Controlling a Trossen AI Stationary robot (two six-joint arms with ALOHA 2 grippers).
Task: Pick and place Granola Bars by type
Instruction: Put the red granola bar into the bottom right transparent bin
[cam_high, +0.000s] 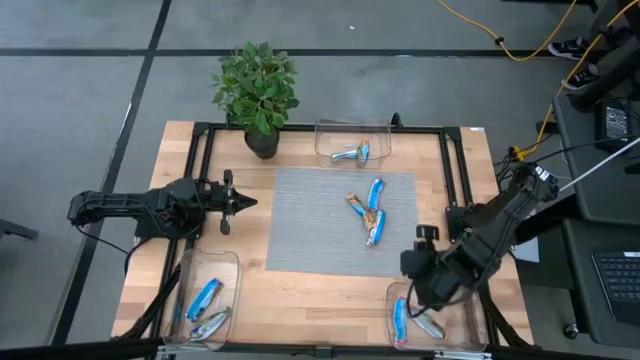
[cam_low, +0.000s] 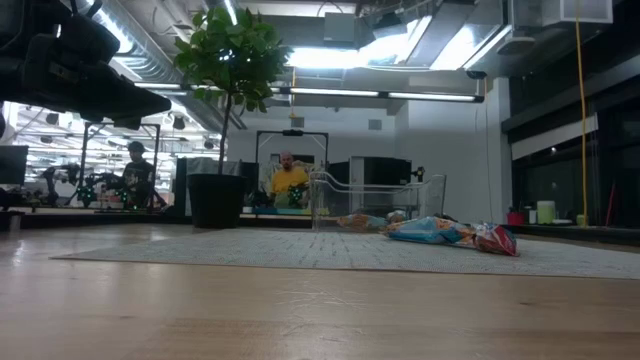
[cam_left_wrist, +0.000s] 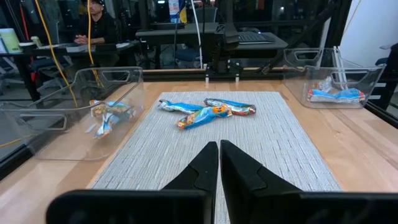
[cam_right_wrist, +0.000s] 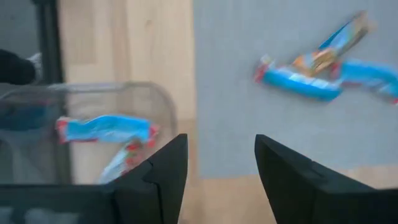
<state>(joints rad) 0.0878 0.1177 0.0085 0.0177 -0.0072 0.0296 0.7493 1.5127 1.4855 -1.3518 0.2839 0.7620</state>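
Granola Bars (cam_high: 372, 210) lie in a small crossed heap on the grey woven mat (cam_high: 310, 230) at the middle of the table (cam_high: 330, 285): two bright blue foil ones and a shorter orange-brown one, touching and overlapping each other. No brand name or printing on any wrapper can be read; the foil shows only as shiny colour with crimped ends.

More bars sit in three clear plastic bins. The far bin (cam_high: 352, 140), beside the potted plant (cam_high: 257, 92), holds a silvery-blue bar and a golden-brown one. The near-left bin (cam_high: 205, 300) holds a blue bar with a silver one next to it. The near-right bin (cam_high: 430, 318) holds a blue bar with red-tipped ends and a paler one alongside.

The left gripper (cam_high: 243, 202) hovers at the mat's left edge, pointing toward the heap, its fingers pressed together and empty. The right gripper (cam_high: 414, 285) hangs over the near-right bin's inner edge, fingers (cam_right_wrist: 163, 171) spread apart with nothing between them.

In the low view, the heap shows at the right on the mat, and two people sit at desks in the room behind the table.
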